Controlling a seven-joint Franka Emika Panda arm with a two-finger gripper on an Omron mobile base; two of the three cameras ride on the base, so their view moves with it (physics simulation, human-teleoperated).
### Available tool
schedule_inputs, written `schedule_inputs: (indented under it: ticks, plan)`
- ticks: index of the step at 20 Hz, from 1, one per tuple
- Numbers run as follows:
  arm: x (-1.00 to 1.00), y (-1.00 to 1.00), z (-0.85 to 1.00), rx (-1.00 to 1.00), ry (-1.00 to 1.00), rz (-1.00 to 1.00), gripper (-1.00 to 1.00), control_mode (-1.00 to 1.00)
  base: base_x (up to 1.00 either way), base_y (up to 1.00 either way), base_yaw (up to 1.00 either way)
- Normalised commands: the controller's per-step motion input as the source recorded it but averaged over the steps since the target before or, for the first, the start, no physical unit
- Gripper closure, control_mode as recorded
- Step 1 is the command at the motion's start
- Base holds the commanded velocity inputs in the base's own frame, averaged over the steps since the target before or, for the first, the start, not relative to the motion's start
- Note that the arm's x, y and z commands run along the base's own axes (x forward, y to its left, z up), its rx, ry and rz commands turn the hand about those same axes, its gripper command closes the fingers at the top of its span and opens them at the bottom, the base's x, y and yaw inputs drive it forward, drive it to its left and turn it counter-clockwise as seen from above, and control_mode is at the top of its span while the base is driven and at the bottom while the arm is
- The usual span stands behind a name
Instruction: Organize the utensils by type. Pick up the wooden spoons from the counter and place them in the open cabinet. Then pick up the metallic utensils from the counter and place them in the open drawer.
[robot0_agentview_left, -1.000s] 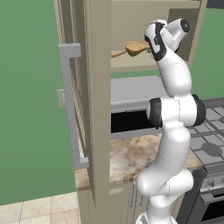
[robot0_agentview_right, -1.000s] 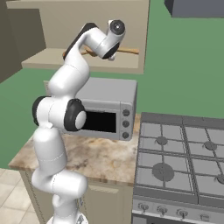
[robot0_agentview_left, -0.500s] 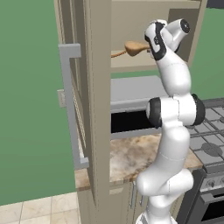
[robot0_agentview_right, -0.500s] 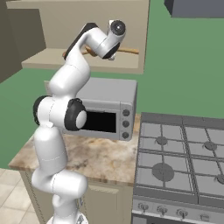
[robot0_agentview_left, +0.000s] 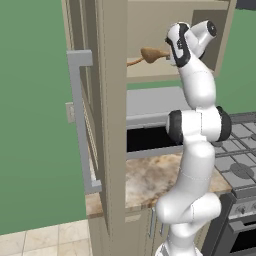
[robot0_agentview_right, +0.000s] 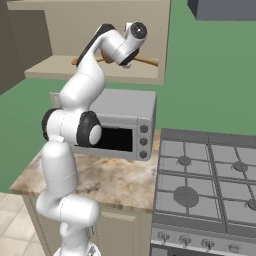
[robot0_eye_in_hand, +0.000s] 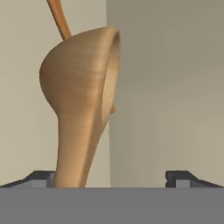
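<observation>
Open pincer (robot0_eye_in_hand: 111, 177) beside wooden spoon (robot0_eye_in_hand: 81, 105) on cabinet (robot0_agentview_left: 150, 77) shelf.

Green walls (robot0_agentview_left: 35, 125) surround a grey microwave (robot0_agentview_right: 127, 117). Right of it sits a stove (robot0_agentview_right: 205, 175); below, beige tiles (robot0_agentview_left: 45, 237).

I am finding no readable text, label, brand, number or sign on anything I am looking at here.
</observation>
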Motion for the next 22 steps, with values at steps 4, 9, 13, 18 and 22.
schedule_inputs:
  ticks: [4,9,13,18,22]
  plan:
    - [-0.01,0.16,-0.22,0.05,0.00,0.10,-1.00,-1.00,0.00,0.00,0.00]
    - [-0.17,0.12,-0.19,0.05,0.00,0.12,-1.00,-1.00,0.00,0.00,0.00]
    - [-0.36,0.08,-0.19,0.01,0.00,0.12,-1.00,-1.00,0.00,0.00,0.00]
    - [-0.39,0.11,-0.19,0.00,0.00,0.10,-1.00,-1.00,0.00,0.00,0.00]
    - [-0.45,0.10,-0.16,0.00,-0.05,0.08,-1.00,-1.00,0.00,0.00,0.00]
